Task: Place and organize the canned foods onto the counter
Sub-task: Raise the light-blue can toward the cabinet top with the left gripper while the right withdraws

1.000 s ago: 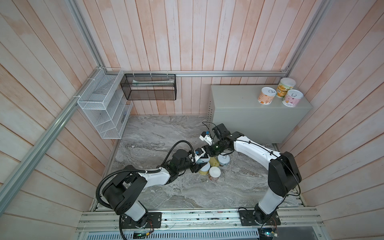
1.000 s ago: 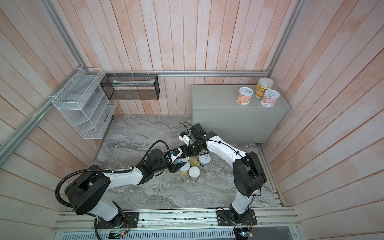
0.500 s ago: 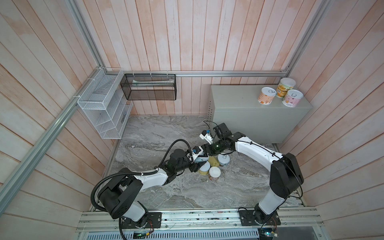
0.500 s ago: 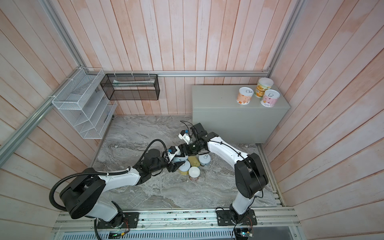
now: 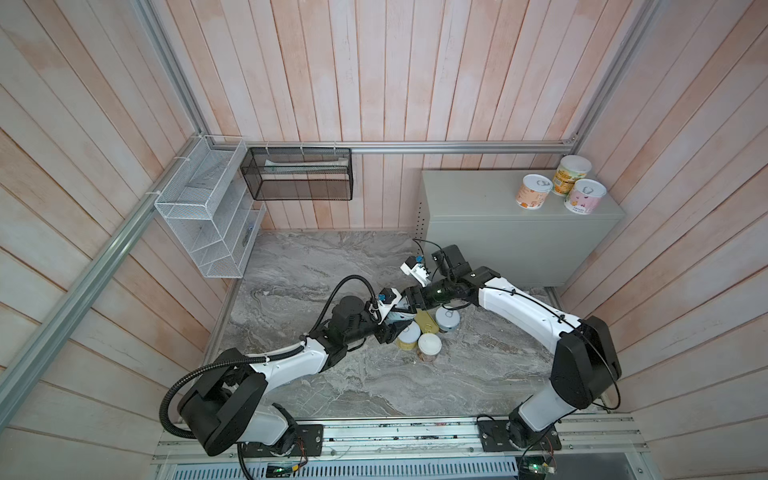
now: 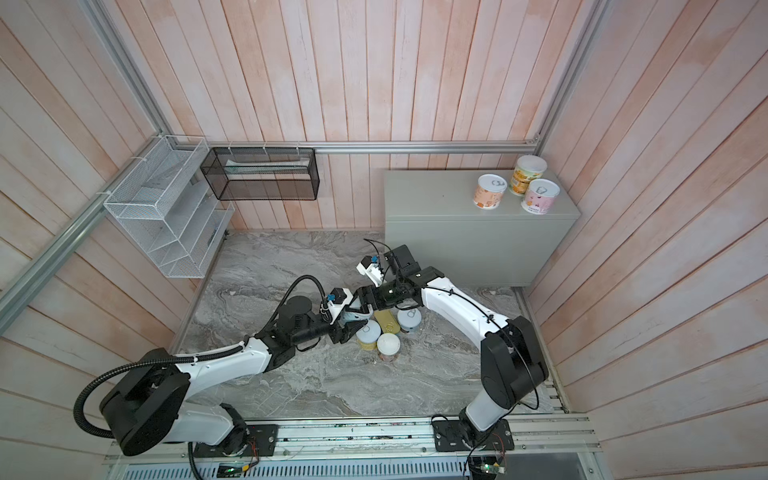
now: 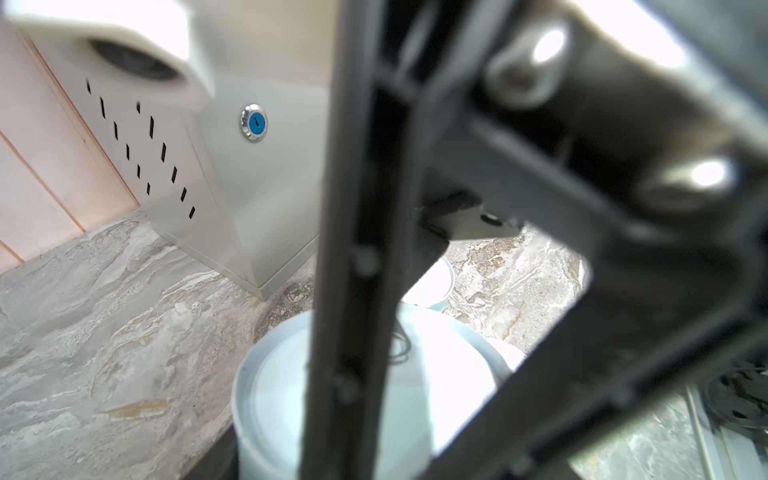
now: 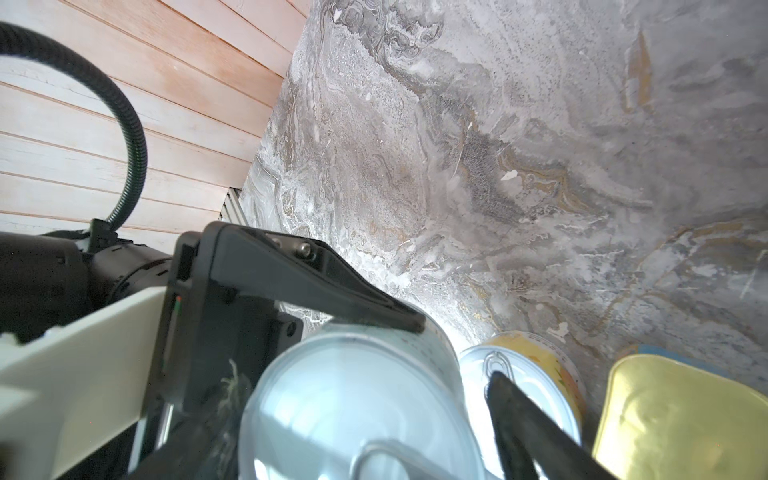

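Note:
My left gripper is shut on a pale blue can, holding it tilted well above the marbled slab; its finger lies along the can's side. My right gripper stands open round the same can, and its fingertip is apart from the can's rim. Close beside lie a yellow can, a white-topped can, a gold-topped rectangular tin and a pale blue tin. The counter carries three cans at its far right end.
A white wire basket hangs on the left wall and a black mesh basket on the back wall. The counter's lock faces the slab. Wooden walls close in on both sides.
My right gripper's jaws have spread wider round the pale blue can. Both arms stay almost where they were, and the left gripper keeps its hold.

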### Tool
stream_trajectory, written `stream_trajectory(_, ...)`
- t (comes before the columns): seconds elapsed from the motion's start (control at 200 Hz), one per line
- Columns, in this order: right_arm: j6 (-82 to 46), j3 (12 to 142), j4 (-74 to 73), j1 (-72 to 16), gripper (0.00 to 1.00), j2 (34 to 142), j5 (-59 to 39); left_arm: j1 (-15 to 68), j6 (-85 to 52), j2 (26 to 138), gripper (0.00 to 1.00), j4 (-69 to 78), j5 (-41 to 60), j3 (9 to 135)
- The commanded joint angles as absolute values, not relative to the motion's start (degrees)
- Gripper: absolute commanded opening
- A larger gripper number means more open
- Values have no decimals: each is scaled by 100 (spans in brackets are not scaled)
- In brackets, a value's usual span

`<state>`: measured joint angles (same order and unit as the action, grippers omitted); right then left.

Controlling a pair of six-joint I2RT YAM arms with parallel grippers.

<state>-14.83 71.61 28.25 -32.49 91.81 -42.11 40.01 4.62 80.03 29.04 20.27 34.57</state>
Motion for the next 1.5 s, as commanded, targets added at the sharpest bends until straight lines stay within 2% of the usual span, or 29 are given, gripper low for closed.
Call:
stream_trajectory(0.0, -1525, 7015, 2720, -3122, 95, 8852, -4017, 3944, 266, 7698, 43, 3250, 2187, 3482)
stream_trajectory(0.08, -1589, 6938, 2677, -3090, 98, 8720, -3959, 3946, 195, 7593, 43, 3237, 2234, 3506)
stream_trajectory(0.24, -1733, 6833, 2521, -3007, 98, 8164, -3346, 3942, 180, 7342, 43, 2829, 2266, 3740)
stream_trajectory(0.46, -2099, 5501, 927, -3012, 98, 6240, -1744, 3931, 400, 7202, 42, 2002, 1867, 4828)
stream_trajectory(0.705, -2110, 4382, 601, -2979, 98, 4642, -383, 3902, 739, 7972, 42, 2022, 2217, 6411)
stream_trajectory(0.94, -2435, 3589, 344, -2971, 98, 3586, -231, 3705, 880, 8985, 41, 2160, 2848, 7935)
stream_trajectory(1.185, -2693, 3170, 212, -2972, 98, 3404, -301, 3492, 878, 10196, 41, 1984, 3419, 9564)
stream_trajectory(1.495, -2759, 3045, 324, -2973, 98, 3287, -270, 3243, 733, 11236, 41, 2048, 3604, 10633)
